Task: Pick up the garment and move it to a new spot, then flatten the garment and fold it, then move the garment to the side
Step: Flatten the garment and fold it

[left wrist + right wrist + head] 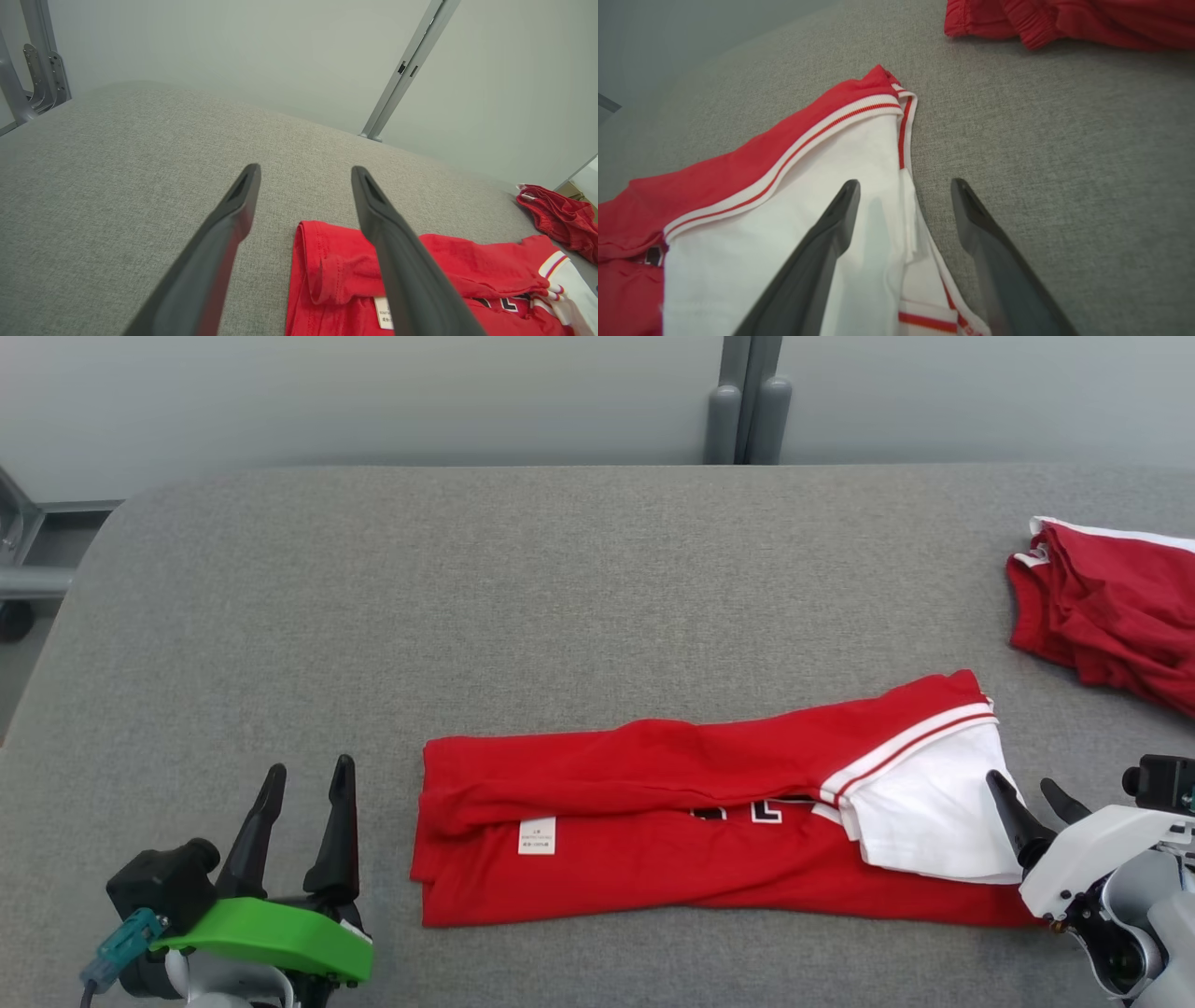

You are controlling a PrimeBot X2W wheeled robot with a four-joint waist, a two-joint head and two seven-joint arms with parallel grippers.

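**Folded jersey flanked by two open claws**

Risk: if you pinch only the top layer at either end, the fold will likely open on lifting. Your left claw, spread wide and empty, stands just beside the red jersey with a white sleeve, folded lengthwise on the grey fabric counter. Your right claw, equally wide and empty, straddles the sleeve's edge. A crumpled red garment lies beyond.
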